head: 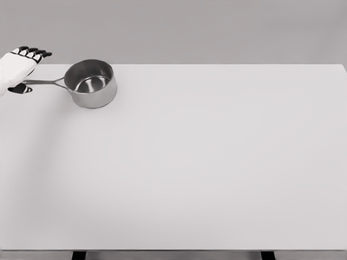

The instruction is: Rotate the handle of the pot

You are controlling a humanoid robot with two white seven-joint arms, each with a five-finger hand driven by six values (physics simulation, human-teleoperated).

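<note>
A shiny steel pot (90,84) stands upright and empty at the far left of the white table (195,162). Its thin handle (46,82) points left, toward the picture's edge. My left hand (33,70) comes in at the left edge, right at the handle's end. The dark-tipped fingers (33,52) reach out straight above the handle and the thumb (20,88) sits just below it. The hand is open, with the handle tip lying between thumb and fingers but not clasped. The right arm is out of view.
The table's far edge runs just behind the pot. Two dark table legs (79,254) show at the bottom edge.
</note>
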